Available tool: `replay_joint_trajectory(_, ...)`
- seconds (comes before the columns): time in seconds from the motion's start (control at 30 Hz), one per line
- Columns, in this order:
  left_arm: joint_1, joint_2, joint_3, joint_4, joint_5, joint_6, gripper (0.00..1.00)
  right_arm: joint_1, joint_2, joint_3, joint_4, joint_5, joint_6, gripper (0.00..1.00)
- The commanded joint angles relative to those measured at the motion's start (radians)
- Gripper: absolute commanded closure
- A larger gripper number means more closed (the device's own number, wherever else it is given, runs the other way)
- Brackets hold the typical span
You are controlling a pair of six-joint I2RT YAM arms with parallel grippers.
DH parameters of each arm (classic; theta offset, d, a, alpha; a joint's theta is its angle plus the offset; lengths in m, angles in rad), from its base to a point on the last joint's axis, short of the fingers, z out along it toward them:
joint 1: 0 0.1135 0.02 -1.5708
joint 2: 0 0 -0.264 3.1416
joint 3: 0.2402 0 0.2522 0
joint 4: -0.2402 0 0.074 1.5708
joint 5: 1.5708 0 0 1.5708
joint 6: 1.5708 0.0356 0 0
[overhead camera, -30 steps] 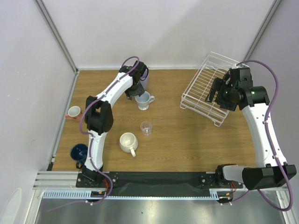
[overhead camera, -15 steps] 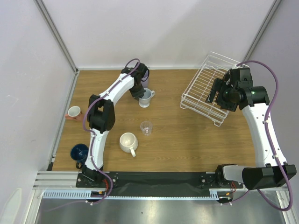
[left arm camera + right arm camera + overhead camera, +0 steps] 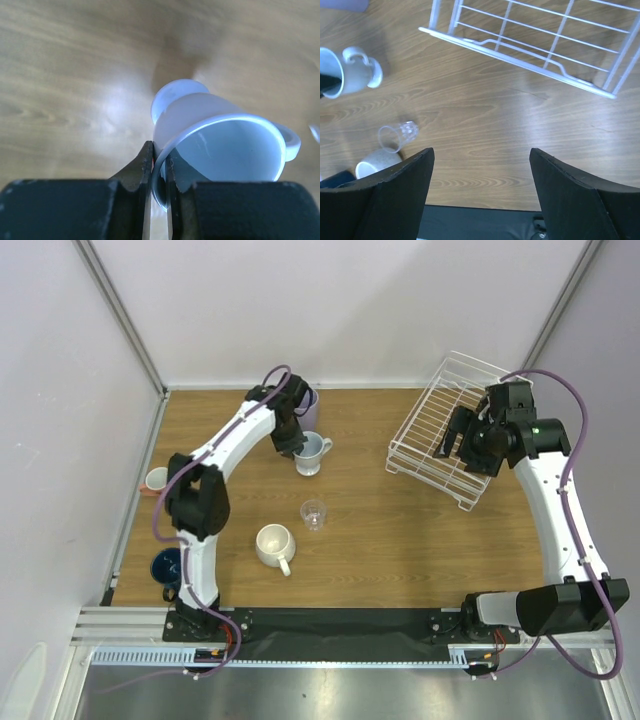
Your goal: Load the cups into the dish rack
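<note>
- Leftward, pinches the rim of the pale blue-white mug (image 3: pixel 210 115) between clenched fingers (image 3: pixel 140 172) of the left gripper (image 3: pixel 158 152).
- Rightward, shows the right gripper (image 3: pixel 481 152) spread apart, empty, near the dish rack (image 3: pixel 510 60).

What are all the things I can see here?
rack: one, white wire, far right
blue mug: one, pale blue, far middle
tumbler: one, lavender, behind the blue mug
glass: one, clear, centre
cream mug: one, cream, near centre
small cup: one, terracotta, left edge
navy cup: one, navy, near left
table: one, wood
left fingers: black, pinching the blue mug's rim
right fingers: black, open, by the rack
</note>
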Motion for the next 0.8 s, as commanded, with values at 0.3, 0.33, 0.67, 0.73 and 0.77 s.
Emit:
replay_joint_trajectory(0.3,-0.037,-0.512,-0.288,0.484,0.462,0.303,1.0,-0.045,0.098,0.065,0.251,-0.602,0.197,0.08)
replay_joint_trajectory(0.33,-0.037,-0.524,-0.295,0.499,0.478,0.326,1.0,-0.045,0.104,0.063,0.287,-0.644,0.23,0.05)
replay_joint_trajectory(0.67,-0.041,-0.613,-0.264,0.686,0.768,0.446,1.0,-0.017,0.102,-0.175,1.1,-1.029,1.13,0.0)
replay_joint_trajectory(0.73,-0.047,-0.632,-0.27,0.686,0.777,0.46,1.0,0.018,0.09,-0.204,1.174,-1.029,1.193,0.0)
replay_joint_trajectory(0.77,-0.05,-0.638,-0.273,0.692,0.785,0.463,1.0,0.035,0.084,-0.222,1.207,-1.026,1.286,0.01)
